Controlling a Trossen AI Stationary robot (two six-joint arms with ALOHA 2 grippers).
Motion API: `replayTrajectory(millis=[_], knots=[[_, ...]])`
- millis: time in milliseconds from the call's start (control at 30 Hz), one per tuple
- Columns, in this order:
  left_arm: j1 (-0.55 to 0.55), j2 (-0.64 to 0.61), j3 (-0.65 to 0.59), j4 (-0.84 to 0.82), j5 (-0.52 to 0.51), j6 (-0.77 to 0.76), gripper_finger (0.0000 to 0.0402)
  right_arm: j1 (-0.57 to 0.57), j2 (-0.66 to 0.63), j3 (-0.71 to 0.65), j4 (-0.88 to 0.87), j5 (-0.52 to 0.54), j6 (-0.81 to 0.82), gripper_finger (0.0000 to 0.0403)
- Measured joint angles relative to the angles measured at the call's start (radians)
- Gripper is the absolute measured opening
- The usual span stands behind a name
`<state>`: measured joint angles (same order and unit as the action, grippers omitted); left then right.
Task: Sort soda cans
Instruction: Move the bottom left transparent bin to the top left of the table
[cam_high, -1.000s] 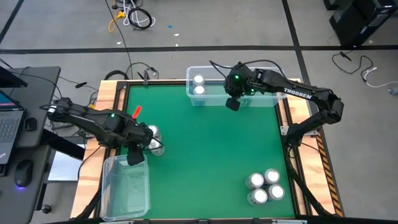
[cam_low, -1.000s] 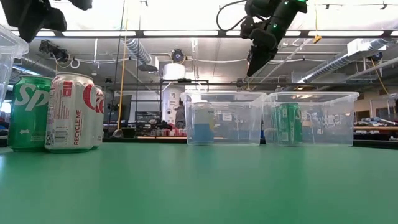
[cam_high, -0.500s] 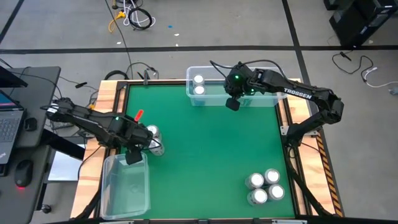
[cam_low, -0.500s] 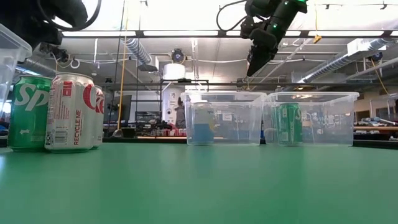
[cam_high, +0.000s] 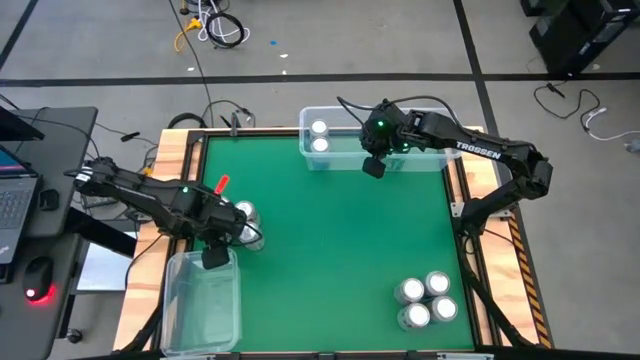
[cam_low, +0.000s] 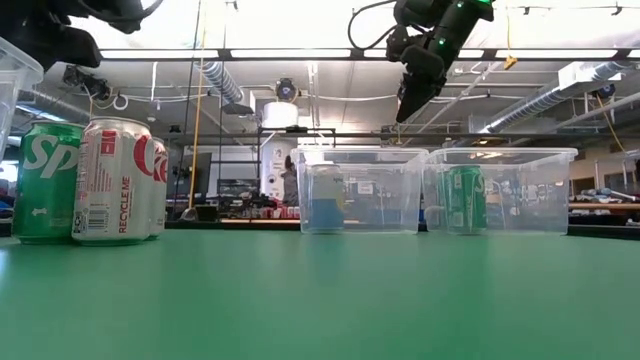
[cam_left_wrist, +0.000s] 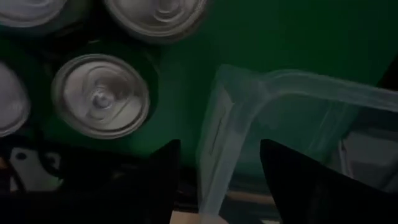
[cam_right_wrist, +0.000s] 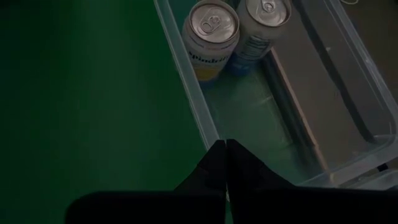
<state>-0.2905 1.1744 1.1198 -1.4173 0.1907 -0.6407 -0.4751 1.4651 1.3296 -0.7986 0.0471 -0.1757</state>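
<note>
Here, in the high view, all soda cans are seen standing upright, long axes vertical, silver tops facing the camera. Two cans (cam_high: 319, 136) stand inside the far clear bin (cam_high: 345, 115), just beside the right hand (cam_high: 373, 167), which hangs over that bin's near edge. A cluster of four cans (cam_high: 425, 300) stands on the green bench (cam_high: 340, 250), well apart from both hands. Another group of cans (cam_high: 247, 225) is touching distance from the left hand (cam_high: 214, 256), which is held above the rim of the near clear bin (cam_high: 203, 300); compared with a second earlier, this hand has been drawn slightly back toward that bin's corner.

In the low view, a green can (cam_low: 42, 182) and a silver-and-red can (cam_low: 115, 182) are seen upright side by side, and one green can (cam_low: 465, 199) is seen upright within a bin; the right hand (cam_low: 408, 105) is held high above, unchanged.

In the left wrist view, the left hand's fingers (cam_left_wrist: 165, 180) are spread apart with nothing between them, above the bin rim, with can tops (cam_left_wrist: 101, 95) just beyond.

In the right wrist view, the right hand's fingers (cam_right_wrist: 217, 163) are pressed together, empty, two upright cans (cam_right_wrist: 213, 37) ahead.
</note>
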Motion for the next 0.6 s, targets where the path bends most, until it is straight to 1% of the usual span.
replayTrajectory(millis=[167, 267, 433, 533, 600], knots=[[-0.001, -0.002, -0.001, 0.0, -0.02, 0.003, 0.0225, 0.0, 0.0, 0.0, 0.0, 0.0, 0.0, 0.0], [0.0, -0.003, -0.025, 0.02, -0.019, 0.003, 0.0225, 0.0, 0.0, 0.0, 0.0, 0.0, 0.0, 0.0], [0.0, -0.003, -0.089, 0.074, 0.044, 0.004, 0.0225, 0.0, 0.0, 0.0, 0.0, 0.0, 0.0, 0.0], [0.0, -0.003, -0.122, 0.093, 0.065, 0.005, 0.0224, 0.0, 0.0, 0.0, 0.001, 0.0, 0.0, 0.0], [0.0, -0.003, -0.141, 0.09, 0.072, 0.007, 0.0215, 0.0, 0.0, 0.0, 0.002, 0.0, 0.0, 0.0]])
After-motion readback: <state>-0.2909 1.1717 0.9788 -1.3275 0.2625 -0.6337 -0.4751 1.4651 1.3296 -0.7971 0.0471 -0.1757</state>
